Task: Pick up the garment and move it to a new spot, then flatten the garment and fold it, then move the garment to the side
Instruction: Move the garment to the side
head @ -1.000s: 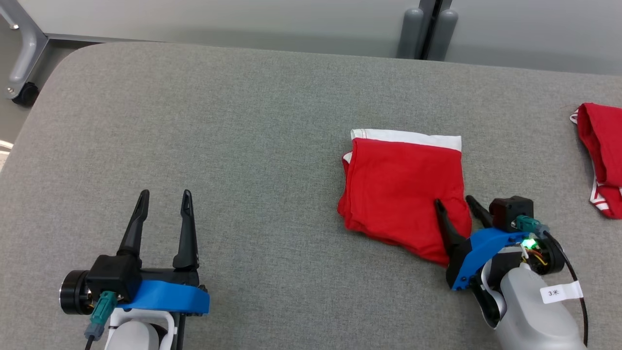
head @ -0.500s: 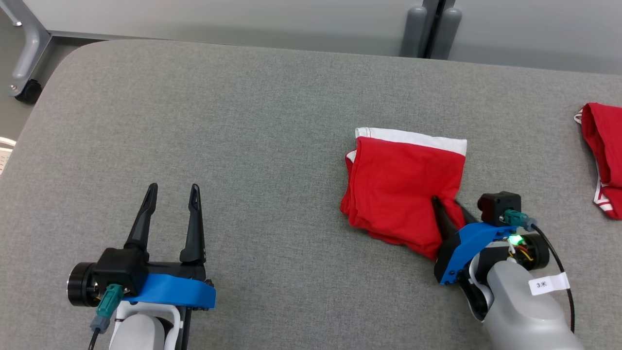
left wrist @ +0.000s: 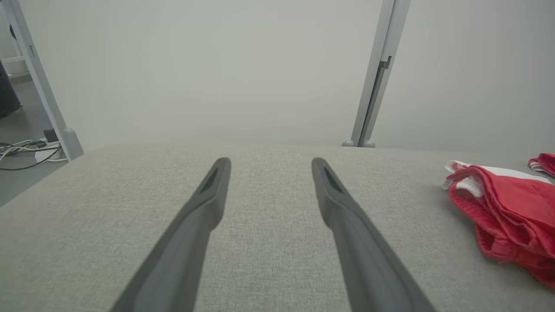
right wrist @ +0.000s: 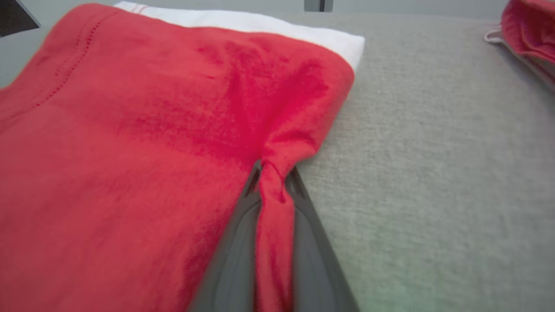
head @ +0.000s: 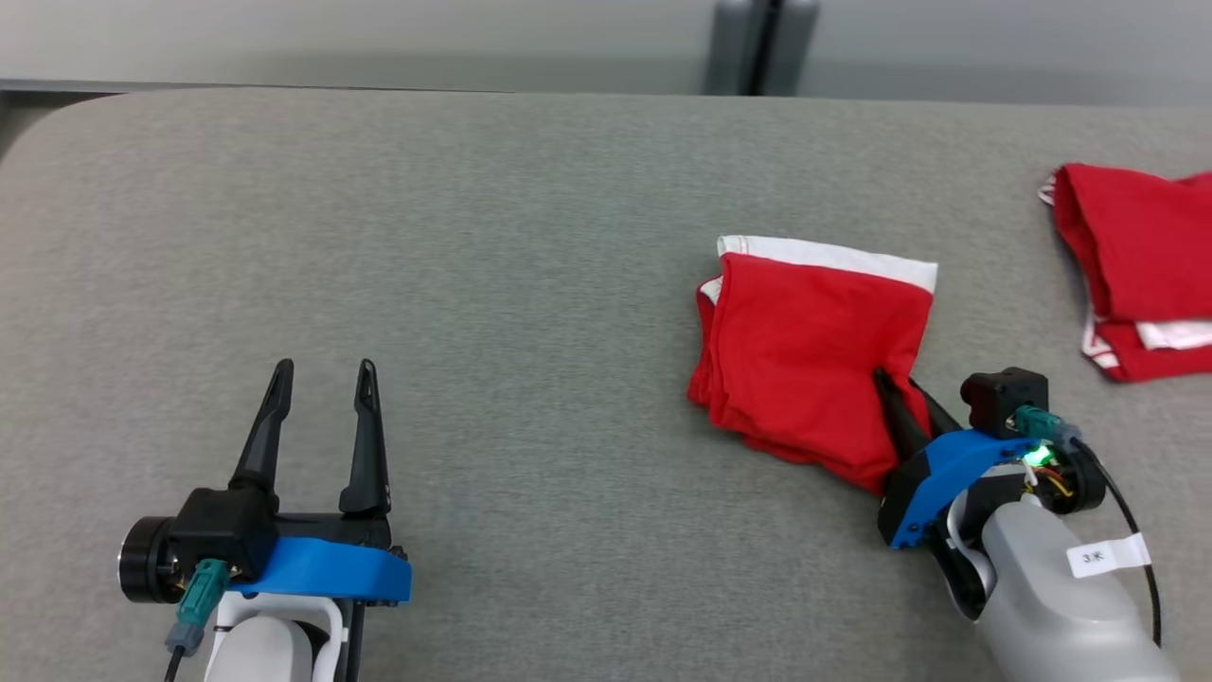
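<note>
Item: folded red garment (head: 805, 360) w/ white waistband, flat on right half of grey table (head: 473, 237). R gripper (head: 898, 381): fingers pinched on garment's near-right edge (cloth bunched btwn them). L gripper (head: 325, 367): fingers spread wide, nothing held, over table's near-left part.

My head camera looks forward and down from above onto the grey counter (head: 530, 237), taking in my left pincer (head: 322, 365) and right pincer (head: 898, 381). My left wrist camera sits low, facing along the counter toward the wall (left wrist: 217, 65). My right wrist camera is close up on the red garment (right wrist: 130, 151), which all three views share.
</note>
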### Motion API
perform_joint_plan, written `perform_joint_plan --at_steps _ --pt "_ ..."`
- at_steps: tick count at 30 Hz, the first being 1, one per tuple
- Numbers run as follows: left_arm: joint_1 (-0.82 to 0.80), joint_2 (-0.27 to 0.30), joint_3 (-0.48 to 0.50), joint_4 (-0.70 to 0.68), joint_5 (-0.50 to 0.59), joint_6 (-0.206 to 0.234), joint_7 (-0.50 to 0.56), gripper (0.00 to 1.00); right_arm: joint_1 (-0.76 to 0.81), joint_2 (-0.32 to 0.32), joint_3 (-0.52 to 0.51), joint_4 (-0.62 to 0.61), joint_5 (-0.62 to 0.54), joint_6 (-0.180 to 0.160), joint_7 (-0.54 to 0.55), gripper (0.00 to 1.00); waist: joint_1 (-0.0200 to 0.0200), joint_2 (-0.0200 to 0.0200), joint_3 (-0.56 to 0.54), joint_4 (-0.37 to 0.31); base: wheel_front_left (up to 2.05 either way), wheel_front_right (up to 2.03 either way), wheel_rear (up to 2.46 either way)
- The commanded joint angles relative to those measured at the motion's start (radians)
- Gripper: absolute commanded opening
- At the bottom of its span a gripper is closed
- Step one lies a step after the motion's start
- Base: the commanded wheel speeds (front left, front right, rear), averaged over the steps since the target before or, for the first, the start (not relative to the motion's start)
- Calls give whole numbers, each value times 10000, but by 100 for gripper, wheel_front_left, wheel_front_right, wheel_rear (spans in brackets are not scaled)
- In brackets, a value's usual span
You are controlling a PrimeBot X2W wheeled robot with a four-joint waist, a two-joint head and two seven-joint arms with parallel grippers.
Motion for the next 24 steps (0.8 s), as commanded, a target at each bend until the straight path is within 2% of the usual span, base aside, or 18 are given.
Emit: perform_joint_plan --at_steps 1,10,14,19,24 --pt "-100 -19 59 -36 55 -21 -19 100 260 -216 6 -39 59 -19 -17 0 -1 0 -33 -235 0 0 0" --pt "-504 61 160 -135 241 -121 -21 100 492 -897 225 -1004 225 -14 -35 0 -1 0 331 -1757 0 0 0" --pt "-681 104 141 -161 325 -143 -21 100 661 -1208 237 -1436 242 -12 -38 0 -1 0 487 -2231 0 0 0" --pt "-835 136 102 -202 412 -153 -19 100 760 -1469 381 -2039 174 -11 -43 0 -1 0 665 -2554 0 0 0" --pt "-979 137 69 -195 427 -180 -19 100 432 -1669 708 -2947 -166 -11 -44 0 -1 0 786 -2500 0 0 0"
